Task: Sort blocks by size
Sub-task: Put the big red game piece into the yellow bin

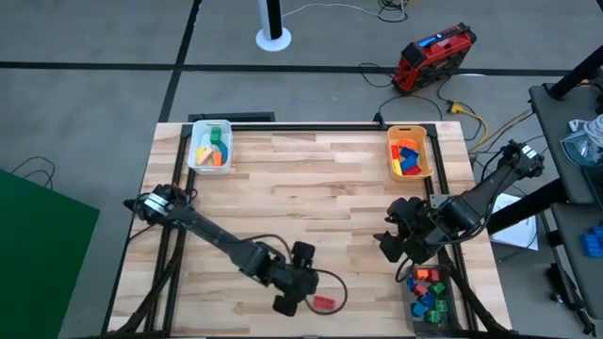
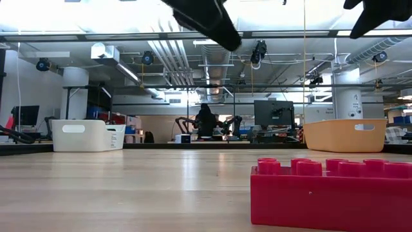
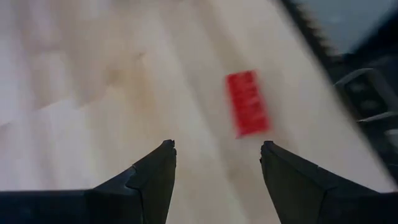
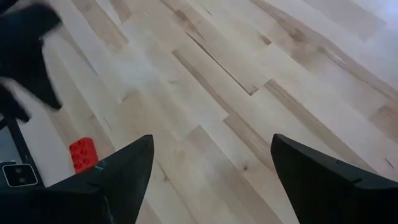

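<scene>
1. Left gripper point(image 1: 303, 299) sits low-centre of the high view, fingers point(image 3: 155, 177) spread wide w/ nothing between them.
2. Red block point(image 1: 324, 303) lies flat on the table point(image 1: 311, 188), just right of the left gripper in the high view; in the left wrist view it shows upper right of centre point(image 3: 247, 103), ahead of the fingertips, apart from them.
3. Low view: same red block fills lower right point(image 2: 331, 193), studs up.
4. Right gripper point(image 1: 394, 247) at right-centre of the high view, over bare wood, spread open, holding nothing (the red block shows lower left in its wrist view point(image 4: 83, 153)).
5. White bin point(image 1: 210, 147) upper left holds mixed blocks; orange-yellow bin point(image 1: 410, 153) upper right holds red, blue, orange ones; grey bin point(image 1: 429, 294) lower right holds red, green, blue ones.
</scene>
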You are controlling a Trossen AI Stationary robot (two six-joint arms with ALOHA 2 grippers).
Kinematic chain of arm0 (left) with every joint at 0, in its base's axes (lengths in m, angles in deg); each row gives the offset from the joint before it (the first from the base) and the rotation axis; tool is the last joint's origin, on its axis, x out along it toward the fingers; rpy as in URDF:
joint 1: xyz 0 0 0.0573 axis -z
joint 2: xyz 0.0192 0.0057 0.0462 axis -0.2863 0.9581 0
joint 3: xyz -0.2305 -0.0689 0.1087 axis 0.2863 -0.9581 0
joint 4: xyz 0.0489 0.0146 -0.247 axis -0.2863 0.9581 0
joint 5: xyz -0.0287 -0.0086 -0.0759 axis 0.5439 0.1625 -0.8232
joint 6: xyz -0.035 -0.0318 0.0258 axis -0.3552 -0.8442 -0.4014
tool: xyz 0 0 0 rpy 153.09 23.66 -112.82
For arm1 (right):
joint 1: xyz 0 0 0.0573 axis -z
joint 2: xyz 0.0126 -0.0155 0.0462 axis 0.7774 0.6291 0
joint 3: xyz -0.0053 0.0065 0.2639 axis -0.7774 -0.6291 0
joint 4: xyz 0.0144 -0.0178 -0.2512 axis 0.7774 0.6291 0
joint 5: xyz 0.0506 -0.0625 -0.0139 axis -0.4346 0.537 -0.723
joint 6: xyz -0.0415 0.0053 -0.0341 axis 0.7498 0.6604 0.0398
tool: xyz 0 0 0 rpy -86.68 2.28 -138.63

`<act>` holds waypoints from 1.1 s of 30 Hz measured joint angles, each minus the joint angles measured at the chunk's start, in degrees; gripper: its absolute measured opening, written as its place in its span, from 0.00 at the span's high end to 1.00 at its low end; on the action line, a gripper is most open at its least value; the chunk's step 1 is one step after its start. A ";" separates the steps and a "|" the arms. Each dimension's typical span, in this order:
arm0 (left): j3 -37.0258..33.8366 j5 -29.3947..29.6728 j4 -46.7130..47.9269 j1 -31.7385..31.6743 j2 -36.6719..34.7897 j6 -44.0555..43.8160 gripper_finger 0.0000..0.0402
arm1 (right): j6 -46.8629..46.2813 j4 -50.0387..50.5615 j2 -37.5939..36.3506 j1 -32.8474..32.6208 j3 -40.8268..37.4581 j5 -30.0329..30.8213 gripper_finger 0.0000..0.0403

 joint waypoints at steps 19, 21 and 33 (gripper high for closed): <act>0.00 -10.93 -14.04 -0.61 9.50 2.46 0.48 | -3.10 0.08 0.04 0.00 -3.68 -0.02 0.20; 0.00 -10.98 -13.86 -0.84 10.53 1.46 0.48 | -3.85 -0.01 0.04 0.02 -4.11 -0.02 0.19; -0.02 -8.44 -16.49 -0.89 14.79 -3.25 0.48 | -6.93 0.03 0.04 0.02 -6.23 -0.28 0.19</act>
